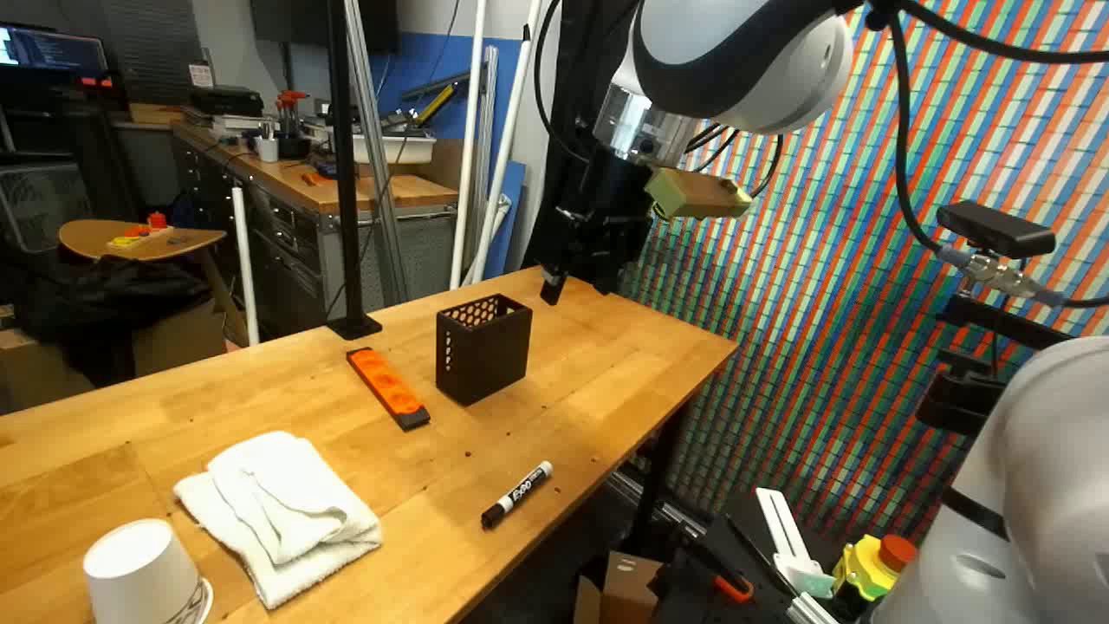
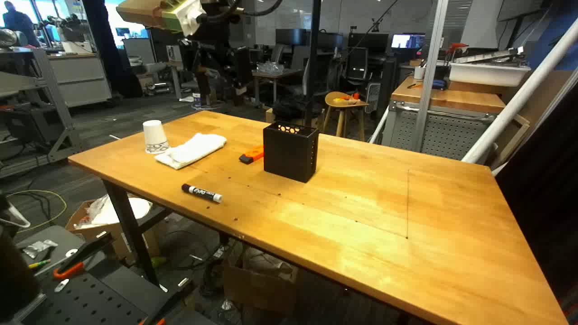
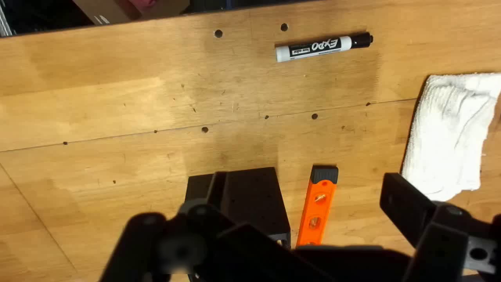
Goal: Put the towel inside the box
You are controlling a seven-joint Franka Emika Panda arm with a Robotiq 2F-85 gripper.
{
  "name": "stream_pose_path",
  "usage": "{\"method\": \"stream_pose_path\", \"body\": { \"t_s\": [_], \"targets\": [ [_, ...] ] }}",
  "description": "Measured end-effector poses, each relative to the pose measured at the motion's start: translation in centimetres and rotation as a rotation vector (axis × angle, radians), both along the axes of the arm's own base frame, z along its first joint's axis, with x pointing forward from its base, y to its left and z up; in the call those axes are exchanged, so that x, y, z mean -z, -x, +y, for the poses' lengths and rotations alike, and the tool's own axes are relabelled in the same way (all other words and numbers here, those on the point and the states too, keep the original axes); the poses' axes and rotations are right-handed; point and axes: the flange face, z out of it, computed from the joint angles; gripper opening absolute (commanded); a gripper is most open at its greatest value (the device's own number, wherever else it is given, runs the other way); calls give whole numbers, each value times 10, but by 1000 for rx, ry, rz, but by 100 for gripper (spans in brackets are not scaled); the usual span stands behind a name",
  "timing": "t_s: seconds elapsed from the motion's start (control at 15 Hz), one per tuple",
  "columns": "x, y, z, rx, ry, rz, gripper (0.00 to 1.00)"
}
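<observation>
Jaws wide apart, towel [image 1: 282,516] outside box [image 1: 487,357]

I see a wooden table [image 2: 451,216] with several small dark holes [image 3: 204,129] in its top. On it a black box [image 1: 483,355] stands upright, its open top facing up. Near the box, but apart from it, lies a flat orange bar [image 1: 387,387] with dark ends. A white towel [image 1: 286,511] lies folded; just beside it is a white cup [image 1: 139,568], turned upside down. Close to one long edge lies a marker [image 1: 517,496] with a black cap; at the opposite edge stands a black post [image 1: 344,173].
</observation>
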Motion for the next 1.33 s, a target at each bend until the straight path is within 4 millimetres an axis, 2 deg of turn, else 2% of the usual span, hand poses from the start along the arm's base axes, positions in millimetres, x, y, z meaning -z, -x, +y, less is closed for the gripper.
{"method": "stream_pose_path", "body": {
  "t_s": [0.27,1.0,1.13,1.33],
  "targets": [
    [-5,-1,0,0,1,-13,100],
    [-3,-1,0,-1,1,-7,100],
    [-1,-3,5,-13,6,-2,100],
    [-4,-14,23,-61,20,-14,100]
  ]
}}
